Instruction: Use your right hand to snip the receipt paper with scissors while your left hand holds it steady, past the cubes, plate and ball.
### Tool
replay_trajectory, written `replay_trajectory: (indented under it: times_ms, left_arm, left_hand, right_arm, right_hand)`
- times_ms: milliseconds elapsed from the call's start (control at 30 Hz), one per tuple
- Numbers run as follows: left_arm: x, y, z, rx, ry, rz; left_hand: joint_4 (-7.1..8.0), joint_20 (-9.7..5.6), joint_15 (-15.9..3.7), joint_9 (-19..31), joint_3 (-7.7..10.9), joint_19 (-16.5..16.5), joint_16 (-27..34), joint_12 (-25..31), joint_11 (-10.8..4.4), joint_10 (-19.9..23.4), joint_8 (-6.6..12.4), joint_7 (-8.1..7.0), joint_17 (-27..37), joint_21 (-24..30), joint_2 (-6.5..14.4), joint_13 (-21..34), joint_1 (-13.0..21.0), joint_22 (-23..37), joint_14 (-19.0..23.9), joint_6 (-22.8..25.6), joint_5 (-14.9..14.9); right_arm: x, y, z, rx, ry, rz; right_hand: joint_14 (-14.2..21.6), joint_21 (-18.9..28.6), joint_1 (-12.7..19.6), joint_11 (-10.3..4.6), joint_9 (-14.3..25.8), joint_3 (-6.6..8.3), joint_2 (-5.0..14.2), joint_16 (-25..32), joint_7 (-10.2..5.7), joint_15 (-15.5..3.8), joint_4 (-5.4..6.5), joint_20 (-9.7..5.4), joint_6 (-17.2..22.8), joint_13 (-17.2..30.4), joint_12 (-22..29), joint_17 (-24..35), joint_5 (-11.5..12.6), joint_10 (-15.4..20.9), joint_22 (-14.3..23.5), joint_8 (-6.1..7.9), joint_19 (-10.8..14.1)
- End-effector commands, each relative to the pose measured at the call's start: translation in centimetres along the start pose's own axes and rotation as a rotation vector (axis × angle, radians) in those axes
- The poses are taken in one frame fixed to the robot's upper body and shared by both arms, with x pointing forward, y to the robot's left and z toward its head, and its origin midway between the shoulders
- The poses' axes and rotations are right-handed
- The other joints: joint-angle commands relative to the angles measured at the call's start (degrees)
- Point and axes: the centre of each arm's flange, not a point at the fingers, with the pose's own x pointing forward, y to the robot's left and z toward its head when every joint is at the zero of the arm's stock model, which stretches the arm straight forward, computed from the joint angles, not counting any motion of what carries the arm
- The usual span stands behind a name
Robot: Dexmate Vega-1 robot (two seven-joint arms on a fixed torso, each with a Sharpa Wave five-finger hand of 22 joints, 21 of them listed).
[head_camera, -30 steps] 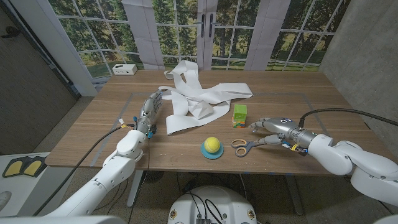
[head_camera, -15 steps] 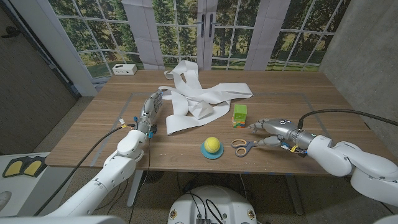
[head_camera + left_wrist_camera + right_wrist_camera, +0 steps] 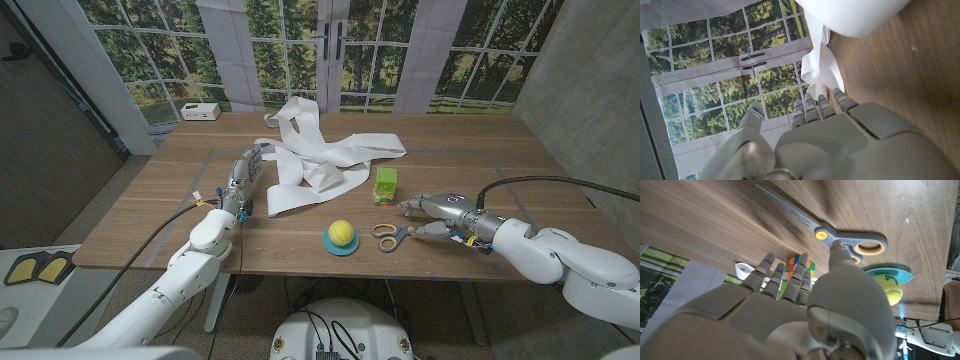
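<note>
The white receipt paper [image 3: 325, 155] lies in a crumpled, looping heap across the table's middle and far side; it appears again as paper [image 3: 821, 70] in the left wrist view. My left hand [image 3: 245, 175] stretches along the paper's left edge with straight fingers and holds nothing. Grey-handled scissors [image 3: 391, 234] lie shut near the front edge. My right hand [image 3: 432, 208] hovers just right of them with fingers spread. In the right wrist view its thumb tip [image 3: 839, 255] sits at the handles of the scissors [image 3: 840, 230].
A yellow ball [image 3: 341, 233] sits on a small blue plate [image 3: 341, 247] left of the scissors. A multicoloured cube [image 3: 385, 183] stands beyond them. A white box [image 3: 201, 111] is at the far left corner. Cables trail from both wrists.
My right hand has opened slightly wider beside the scissors' handles. The left hand, paper and other objects have not moved.
</note>
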Motion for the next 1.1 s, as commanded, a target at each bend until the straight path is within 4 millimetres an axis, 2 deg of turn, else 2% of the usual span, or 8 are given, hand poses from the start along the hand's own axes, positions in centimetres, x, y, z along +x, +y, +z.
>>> replay_trajectory:
  times_ms: [33, 367, 500, 633, 867, 1100]
  left_arm:
    - [-0.1, 0.0, -0.2, 0.000, 0.003, 0.005]
    - [-0.3, -0.2, -0.3, -0.001, 0.003, 0.005]
    - [-0.3, -0.3, -0.3, 0.001, 0.003, 0.004]
    - [-0.4, -0.3, -0.2, 0.001, 0.002, 0.004]
    - [-0.5, -0.4, -0.2, 0.001, 0.000, 0.004]
    - [-0.6, -0.5, -0.3, -0.002, 0.002, 0.004]
  left_hand:
    - [0.00, -0.28, 0.06, 0.10, 0.73, 0.18, -0.01, 0.11, 0.09, 0.70, 0.04, 0.17, 0.20, 0.24, 0.14, 0.20, 0.51, 0.14, 0.34, -0.07, 0.09]
    - [0.05, -0.18, 0.04, 0.10, 0.92, 0.10, 0.00, 0.14, 0.13, 0.91, 0.07, 0.21, 0.19, 0.21, 0.49, 0.21, 0.66, 0.14, 0.41, 0.05, 0.12]
    - [0.05, -0.19, 0.09, 0.11, 0.95, 0.11, -0.03, 0.16, 0.04, 1.01, 0.08, 0.23, 0.19, 0.21, 0.53, 0.21, 0.69, 0.15, 0.36, 0.09, 0.11]
    - [0.05, -0.17, 0.03, 0.11, 0.96, 0.12, 0.01, 0.13, 0.08, 0.99, 0.08, 0.22, 0.19, 0.22, 0.54, 0.22, 0.70, 0.15, 0.47, 0.11, 0.10]
    - [0.04, -0.20, -0.02, 0.11, 0.97, 0.20, 0.01, 0.15, 0.03, 1.12, 0.09, 0.27, 0.19, 0.24, 0.53, 0.23, 0.72, 0.15, 0.51, 0.18, 0.09]
    - [0.03, -0.24, -0.05, 0.11, 0.98, 0.20, 0.01, 0.20, -0.04, 1.31, 0.10, 0.32, 0.20, 0.24, 0.52, 0.24, 0.74, 0.15, 0.55, 0.26, 0.07]
  right_arm:
    - [0.2, 0.5, -0.3, -0.014, -0.005, 0.036]
    - [0.4, 0.9, -0.4, -0.024, 0.002, 0.055]
    - [0.4, 1.1, -0.5, -0.021, 0.007, 0.064]
    - [0.4, 1.2, -0.5, -0.018, 0.011, 0.061]
    - [0.4, 1.6, -0.5, -0.015, 0.014, 0.072]
    - [0.3, 1.7, -0.6, -0.009, 0.016, 0.075]
  right_hand:
    - [-0.65, -0.16, 1.50, 0.57, 0.08, 0.99, 0.38, 0.43, 0.79, -6.46, -0.13, 0.94, -1.38, 1.09, 0.66, 0.40, 1.10, -0.05, 0.06, -0.12, 0.09]
    - [-0.39, -0.16, 2.56, 1.32, 0.09, 2.52, 1.06, 0.41, 2.07, -6.15, -0.08, 1.82, -3.53, 3.20, 2.80, 0.95, 3.71, 0.62, 0.00, -0.34, -0.09]
    - [-0.74, -0.18, 2.08, 1.79, 0.09, 2.91, 0.83, 0.10, 2.53, -5.47, 0.33, 2.08, -4.35, 4.42, 3.28, 1.36, 5.15, -1.14, -0.02, -0.42, -0.19]
    - [-1.03, -0.22, 1.63, 2.19, 0.09, 3.15, 0.71, -0.12, 2.98, -5.08, 0.62, 2.42, -5.10, 5.35, 3.75, 1.69, 6.11, -2.24, -0.03, -0.51, -0.35]
    - [-1.05, -0.38, 0.45, 2.48, 0.10, 3.32, 0.28, -0.27, 3.75, -4.76, 1.16, 2.43, -5.12, 7.42, 5.91, 2.42, 7.69, -1.80, -0.06, -0.20, -0.91]
    - [-1.23, -0.43, -1.29, 2.90, 0.09, 2.97, -0.34, -0.41, 4.14, -4.19, 1.86, 3.01, -5.20, 9.26, 7.40, 3.07, 8.73, -2.53, -0.08, -0.12, -1.39]
